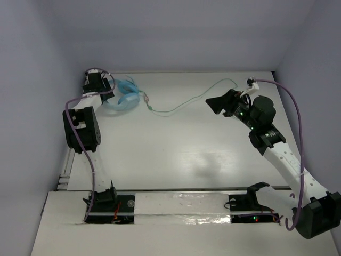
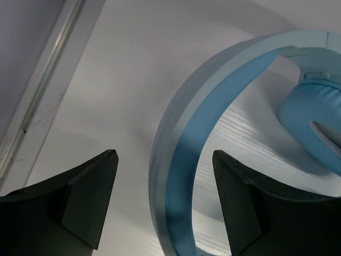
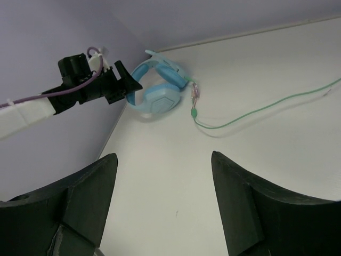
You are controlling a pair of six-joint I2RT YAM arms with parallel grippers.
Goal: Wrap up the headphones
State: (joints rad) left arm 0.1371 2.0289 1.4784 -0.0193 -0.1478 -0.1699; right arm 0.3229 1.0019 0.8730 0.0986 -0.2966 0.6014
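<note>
Headphones sit at the far-left corner of the counter, close to the wall. Cord is unwound: it trails from the cups across the counter toward the right side, no loops on the band or cups. So wrapping hasn't begun, and I'd call this the pickup/anchor step.

Left end effector has its jaws apart, straddling the headband. The band runs between the fingers, nearer the right one, and isn't clamped. An ear cup lies just beyond.

Right end effector is also spread, with nothing between its fingers. It faces the headphones from well across the counter, and the cord's far end lies near it. Can't tell if they touch.

Next, probably:
- Left closes on the band to pin the headphones.
- Right goes down to the cord near its free end and pinches it. It's thin and arches up off the counter, so this needs an accurate approach.
- Then start winding.
</note>
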